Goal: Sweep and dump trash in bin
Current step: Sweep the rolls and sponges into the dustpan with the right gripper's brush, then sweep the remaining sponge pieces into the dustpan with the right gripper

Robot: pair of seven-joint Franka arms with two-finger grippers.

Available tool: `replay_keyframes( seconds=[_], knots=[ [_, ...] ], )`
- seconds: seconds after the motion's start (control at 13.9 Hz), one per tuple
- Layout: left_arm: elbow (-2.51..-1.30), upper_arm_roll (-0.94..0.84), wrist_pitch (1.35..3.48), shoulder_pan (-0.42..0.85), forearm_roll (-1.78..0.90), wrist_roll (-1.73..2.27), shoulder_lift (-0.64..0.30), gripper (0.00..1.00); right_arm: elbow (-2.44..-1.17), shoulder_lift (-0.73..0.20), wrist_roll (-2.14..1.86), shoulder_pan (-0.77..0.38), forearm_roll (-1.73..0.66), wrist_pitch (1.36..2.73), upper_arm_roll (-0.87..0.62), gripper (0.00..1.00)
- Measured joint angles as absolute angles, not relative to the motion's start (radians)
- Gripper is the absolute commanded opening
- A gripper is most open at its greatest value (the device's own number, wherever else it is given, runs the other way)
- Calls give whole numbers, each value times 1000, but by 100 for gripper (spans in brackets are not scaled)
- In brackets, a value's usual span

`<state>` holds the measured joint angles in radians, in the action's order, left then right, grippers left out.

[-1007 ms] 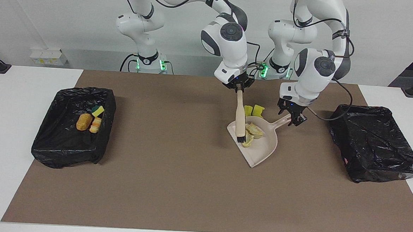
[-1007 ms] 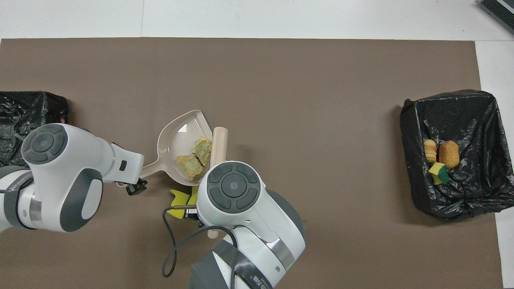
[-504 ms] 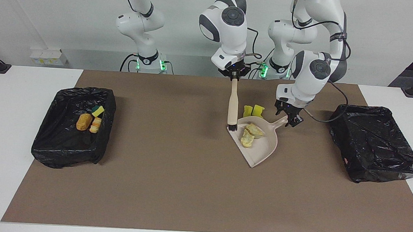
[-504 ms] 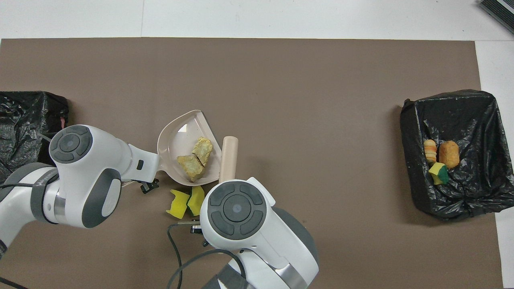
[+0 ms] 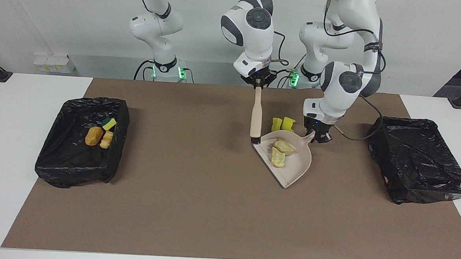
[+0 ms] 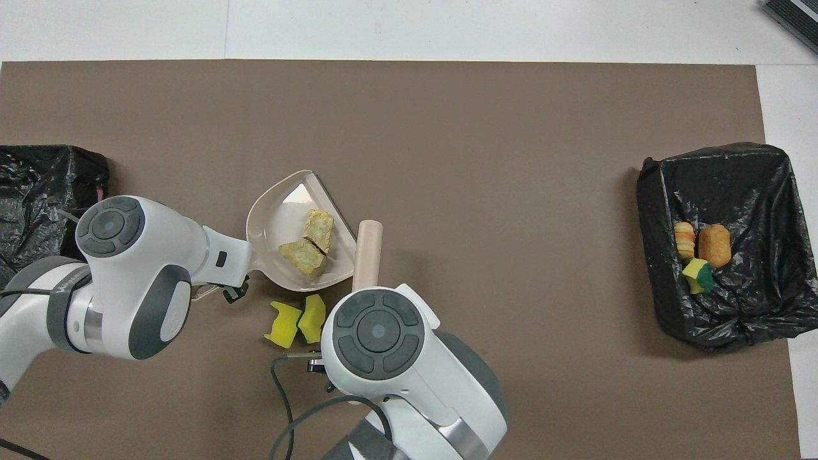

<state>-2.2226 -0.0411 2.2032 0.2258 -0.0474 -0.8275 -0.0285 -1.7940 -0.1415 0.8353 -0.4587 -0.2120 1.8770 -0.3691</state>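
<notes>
Left gripper (image 5: 317, 136) clamped on the dustpan (image 5: 291, 164) handle, two bread lumps (image 5: 280, 152) aboard: lift level toward a bin (image 5: 416, 159); right gripper (image 5: 259, 83) grips the brush (image 5: 257, 115).

the dustpan (image 5: 291, 170) is pale beige, holding two tan-yellow crusty lumps (image 5: 278, 151). at its 12 o'clock lie bright yellow sponge pieces (image 5: 283, 123). the brush (image 5: 256, 115) is cream with black bristles. both bins (image 5: 80, 141) wear glossy black liners on a brown mat (image 5: 195, 206).
</notes>
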Motion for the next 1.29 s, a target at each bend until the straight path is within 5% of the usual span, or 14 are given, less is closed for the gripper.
replay_keyframes(
  seconds=[0.65,1.29],
  knots=[
    [-2171,-19,1974,-96,-21,-1298,89,0,-1776,-141,835,-474,-190,1900,-370,0],
    [-2301,-54,1938,-63,261,-1231,182,0,-1869,-169,901,-582,-185,1909,-372,0]
  ],
)
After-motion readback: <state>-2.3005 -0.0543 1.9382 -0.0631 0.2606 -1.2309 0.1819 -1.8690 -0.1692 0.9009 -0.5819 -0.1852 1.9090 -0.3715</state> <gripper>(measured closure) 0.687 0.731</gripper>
